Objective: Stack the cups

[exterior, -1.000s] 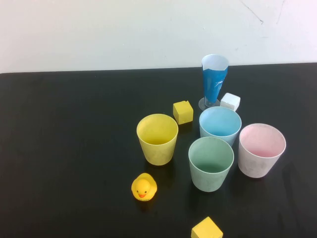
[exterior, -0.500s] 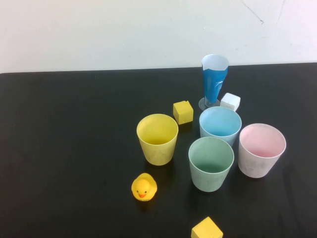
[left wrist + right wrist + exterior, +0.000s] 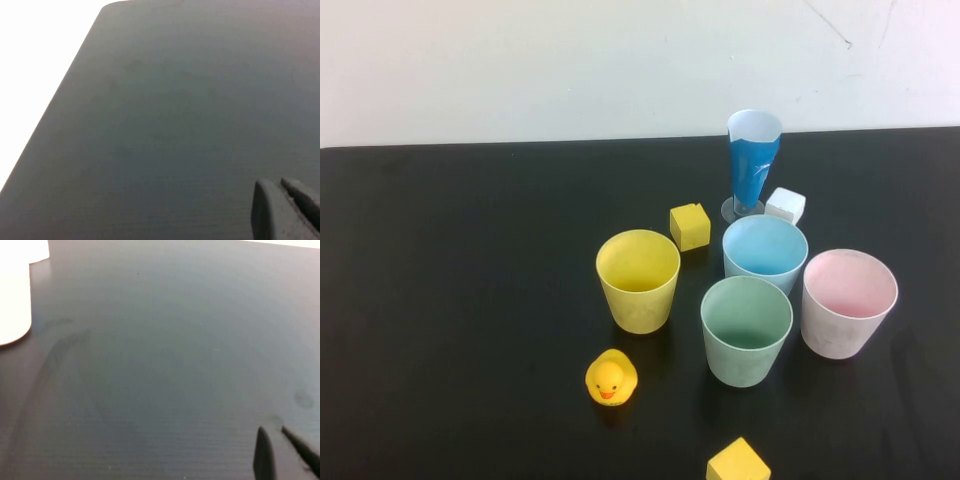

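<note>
On the black table [image 3: 470, 300], four cups [image 3: 746, 330] stand unstacked — left gripper [image 3: 285, 210], right gripper [image 3: 280, 452] over bare tabletop.

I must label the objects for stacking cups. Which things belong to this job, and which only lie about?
Job: yellow cup, light blue cup, mint green cup, pale pink cup; left tool and right tool, both over bare table.

Lying about: cone glass, two yellow cubes, white cube, duck.

Bare lab-style test bench: matte black table [image 3: 460, 300] against a plain white wall [image 3: 520, 60].
</note>
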Controlling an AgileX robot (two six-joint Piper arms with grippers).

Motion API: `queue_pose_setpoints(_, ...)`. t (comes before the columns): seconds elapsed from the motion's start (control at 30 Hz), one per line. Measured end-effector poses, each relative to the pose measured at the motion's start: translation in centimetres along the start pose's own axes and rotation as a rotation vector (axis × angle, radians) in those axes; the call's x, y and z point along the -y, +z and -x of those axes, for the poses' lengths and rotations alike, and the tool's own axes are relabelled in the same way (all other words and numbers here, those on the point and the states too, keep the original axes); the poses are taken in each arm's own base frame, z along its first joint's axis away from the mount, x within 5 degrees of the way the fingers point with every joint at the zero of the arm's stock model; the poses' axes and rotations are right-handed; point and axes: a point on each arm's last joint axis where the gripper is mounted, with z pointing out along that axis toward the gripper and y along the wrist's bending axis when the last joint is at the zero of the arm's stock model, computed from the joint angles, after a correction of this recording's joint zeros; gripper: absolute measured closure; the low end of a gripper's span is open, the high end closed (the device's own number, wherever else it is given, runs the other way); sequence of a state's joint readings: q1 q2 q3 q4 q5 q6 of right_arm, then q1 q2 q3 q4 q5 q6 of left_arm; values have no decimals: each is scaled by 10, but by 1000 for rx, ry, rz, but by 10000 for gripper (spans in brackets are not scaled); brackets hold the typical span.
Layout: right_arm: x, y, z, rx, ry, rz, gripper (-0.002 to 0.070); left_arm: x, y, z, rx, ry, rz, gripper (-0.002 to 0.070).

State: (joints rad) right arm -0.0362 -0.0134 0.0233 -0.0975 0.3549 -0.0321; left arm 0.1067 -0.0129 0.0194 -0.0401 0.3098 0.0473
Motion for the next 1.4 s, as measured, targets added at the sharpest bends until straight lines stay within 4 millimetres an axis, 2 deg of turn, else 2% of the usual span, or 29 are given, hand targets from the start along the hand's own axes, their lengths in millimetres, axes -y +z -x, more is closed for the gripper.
queue_pose_setpoints(0.4,0,0,4,52,46,2,666,0,0,0,0,0,0,677)
queue_pose_setpoints(0.63,-4,0,6,67,241,54,666,0,0,0,1,2,0,677)
queue_pose_setpoints(0.8,-10,0,8,76,475,129,666,0,0,2,23,-15,-4,677)
queue_pose_setpoints(0.9,-13,-1,11,78,637,183,666,3,0,8,87,-162,-38,677)
queue_pose_setpoints(0.97,-15,-2,12,79,734,216,666,4,-1,15,167,-365,-73,677)
queue_pose_setpoints(1.1,-17,-2,14,85,807,240,666,0,-5,29,316,-877,-143,677)
queue_pose_setpoints(1.17,-17,-2,14,85,813,242,666,-5,-7,34,377,-1029,-150,677)
queue_pose_setpoints(1.23,-17,-2,15,89,799,242,666,-9,-8,36,431,-1110,-142,677)
queue_pose_setpoints(1.4,-17,-2,15,92,775,242,666,-12,-9,38,466,-1161,-135,677)
